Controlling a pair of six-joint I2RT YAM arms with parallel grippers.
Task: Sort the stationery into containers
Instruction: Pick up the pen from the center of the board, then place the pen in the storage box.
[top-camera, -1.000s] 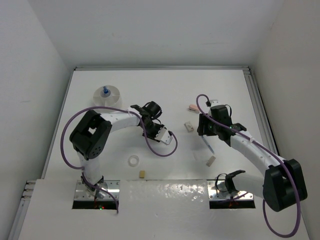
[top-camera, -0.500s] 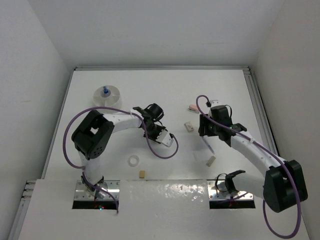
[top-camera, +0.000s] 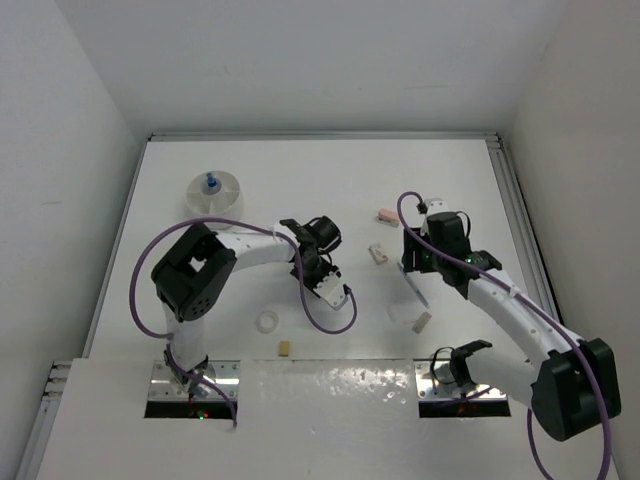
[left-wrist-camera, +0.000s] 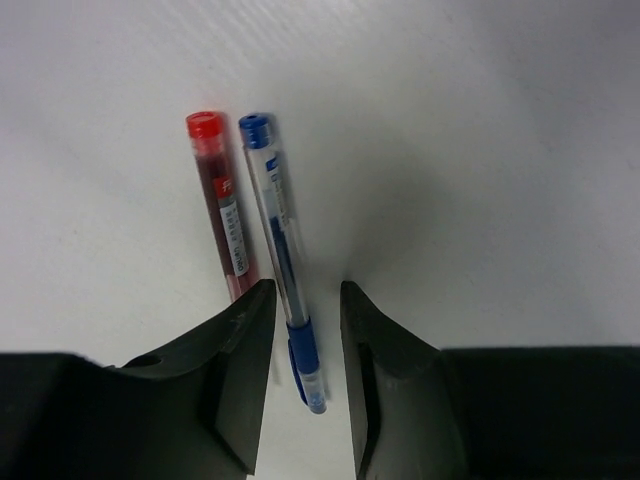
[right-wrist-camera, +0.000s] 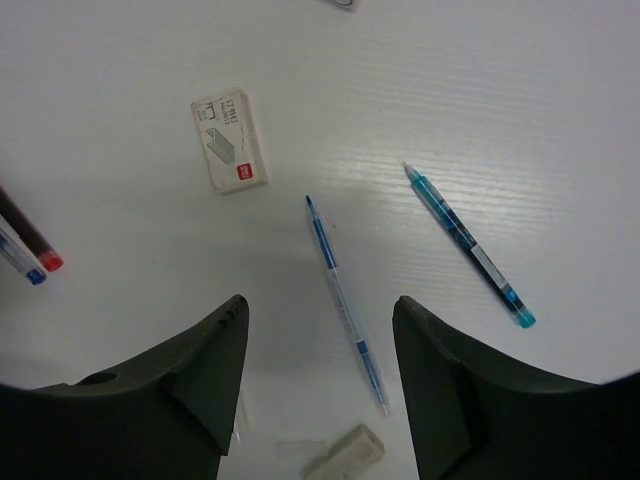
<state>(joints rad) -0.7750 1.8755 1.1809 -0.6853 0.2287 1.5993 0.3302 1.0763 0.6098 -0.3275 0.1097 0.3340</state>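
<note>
Between the fingers of my left claw (left-wrist-camera: 306, 300) lies the grip end of a blue pen (left-wrist-camera: 275, 230), flat on the white table (left-wrist-camera: 480, 150). The jaws there stand a little apart, one on each side of the barrel, with a gap on both sides, so nothing is clamped. A red pen (left-wrist-camera: 225, 210) lies just beside the blue one and nearly parallel to it, both caps pointing away from me. Its near end runs out of sight behind one of my fingers.

My right claw (right-wrist-camera: 318, 310) hangs above the table with its jaws wide apart and holds nothing. Below the gap lies a thin blue-ink pen (right-wrist-camera: 340, 290). A teal pen (right-wrist-camera: 470, 245) lies off to one side of it, and the two do not touch. A staple box (right-wrist-camera: 230, 140), white with a red label, lies farther out. A pale block (right-wrist-camera: 345, 450) sits near the thin pen's closer end.

Seen from above, the white bowl (top-camera: 197, 195) stands at the far left of the table, well apart from both claws, with the blue-capped bottle (top-camera: 211, 183) sitting in it. A pink stapler (top-camera: 385, 215) lies beyond my right claw. A clear tape ring (top-camera: 267, 322) and a small tan block (top-camera: 285, 348) lie on the near side of my left arm, close to each other but apart.
</note>
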